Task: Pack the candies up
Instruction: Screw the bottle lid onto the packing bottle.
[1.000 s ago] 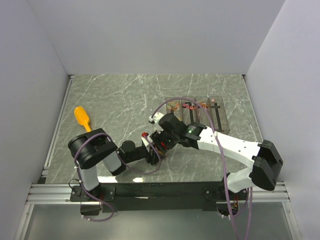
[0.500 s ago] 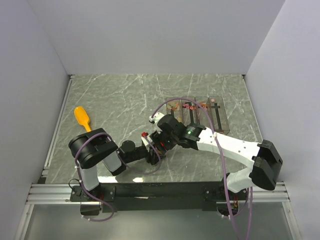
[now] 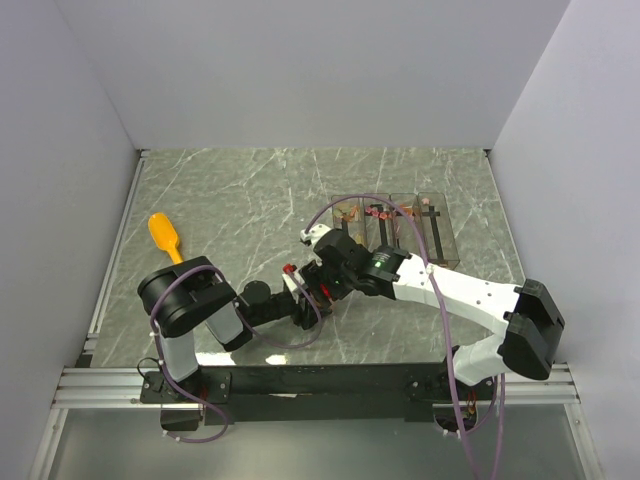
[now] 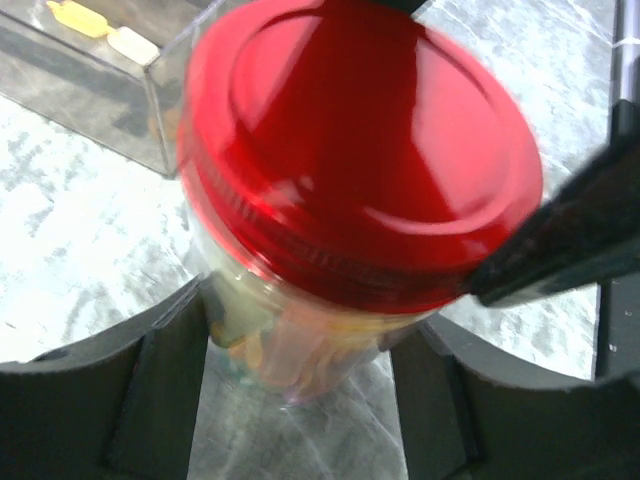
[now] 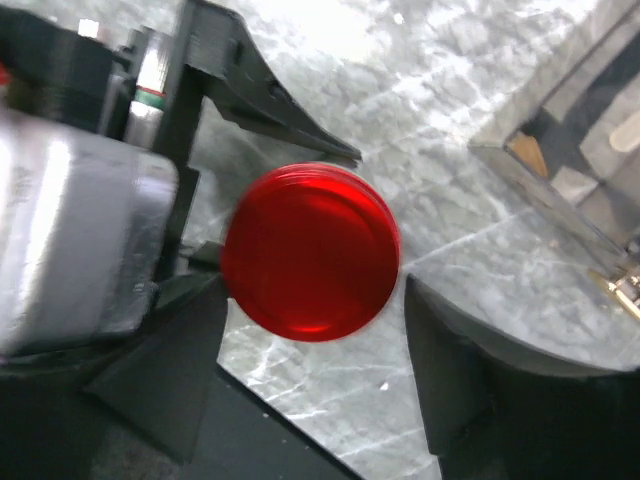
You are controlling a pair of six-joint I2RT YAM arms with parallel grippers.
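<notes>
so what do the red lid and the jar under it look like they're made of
The red lid: most likely plastic, glossy and slightly translucent, with bright sheen and moulded rings. The jar: clear and smooth, candies showing through its wall; plastic or glass, the look leaves that open.

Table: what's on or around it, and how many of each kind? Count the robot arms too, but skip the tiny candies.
Robot arms: 2
Jar: 1
Red lid: 1
Yellow scoop: 1
Row of clear bins: 1
Total: 6
</notes>
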